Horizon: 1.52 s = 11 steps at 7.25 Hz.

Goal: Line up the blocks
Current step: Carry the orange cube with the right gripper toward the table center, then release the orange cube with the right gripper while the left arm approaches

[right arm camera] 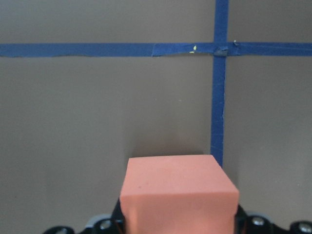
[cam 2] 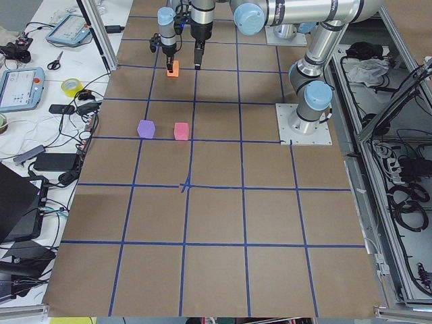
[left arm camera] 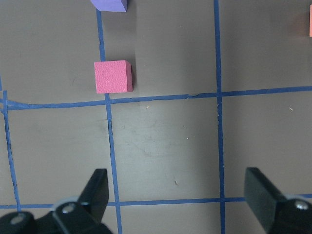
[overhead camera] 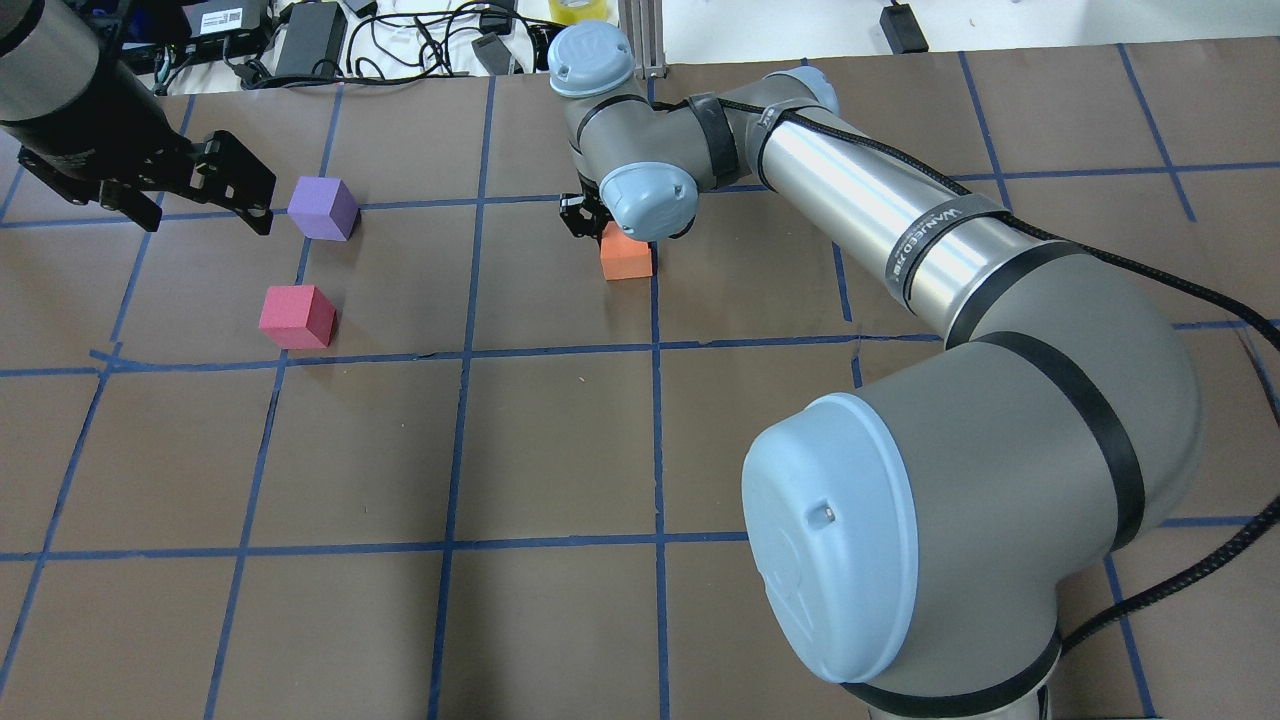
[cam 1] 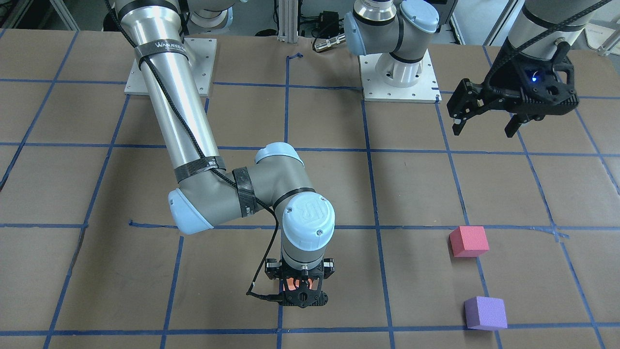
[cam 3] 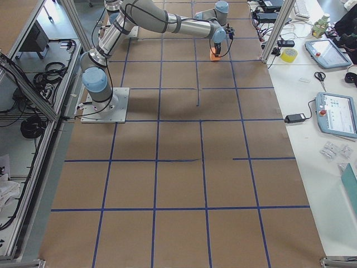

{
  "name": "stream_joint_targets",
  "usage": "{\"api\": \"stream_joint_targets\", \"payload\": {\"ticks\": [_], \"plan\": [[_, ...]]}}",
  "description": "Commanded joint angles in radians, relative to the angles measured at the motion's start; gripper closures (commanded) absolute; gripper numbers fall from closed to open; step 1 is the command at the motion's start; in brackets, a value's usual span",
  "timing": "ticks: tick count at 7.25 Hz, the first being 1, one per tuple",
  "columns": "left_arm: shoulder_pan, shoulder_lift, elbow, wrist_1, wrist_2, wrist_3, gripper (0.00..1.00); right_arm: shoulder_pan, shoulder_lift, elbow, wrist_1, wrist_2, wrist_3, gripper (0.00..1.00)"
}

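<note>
While my right gripper point(cam 1: 299, 287) is letting go of the orange foam cube point(overhead camera: 627, 258) as it sits on the brown paper-covered table point(overhead camera: 560, 450), the line is not yet forming. The pinkish-red foam cube point(overhead camera: 297, 316) and the purple foam cube point(overhead camera: 322, 208) are sitting close together on the left, well apart from it. My left gripper point(left arm camera: 176, 180) is hanging spread and empty near them. Being a cube, the orange one is showing no long axis, and its faces are lying square to the blue tape grid point(overhead camera: 657, 450).
</note>
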Motion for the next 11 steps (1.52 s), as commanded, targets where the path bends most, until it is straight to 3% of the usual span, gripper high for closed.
{"api": "stream_joint_targets", "payload": {"ticks": [1,3,7,8,10,11], "plan": [[0.003,-0.004,0.008,0.004,-0.006,0.01,0.0,0.002,0.001,0.002,0.003,-0.002,0.003,0.01],[0.003,-0.001,-0.004,-0.002,-0.005,0.01,0.0,0.0,-0.046,0.002,0.018,-0.014,0.003,0.0],[-0.075,-0.075,0.039,0.041,-0.013,-0.11,0.0,-0.061,-0.448,0.03,0.418,-0.017,-0.023,0.0],[-0.132,-0.127,0.044,0.123,-0.013,-0.172,0.0,-0.075,-0.547,0.092,0.445,-0.02,-0.09,0.0],[-0.27,-0.217,0.061,0.255,0.0,-0.297,0.0,-0.147,-0.77,0.346,0.425,-0.019,-0.179,0.0],[-0.304,-0.272,0.062,0.324,-0.013,-0.388,0.0,-0.177,-0.85,0.416,0.41,-0.017,-0.178,0.0]]}}
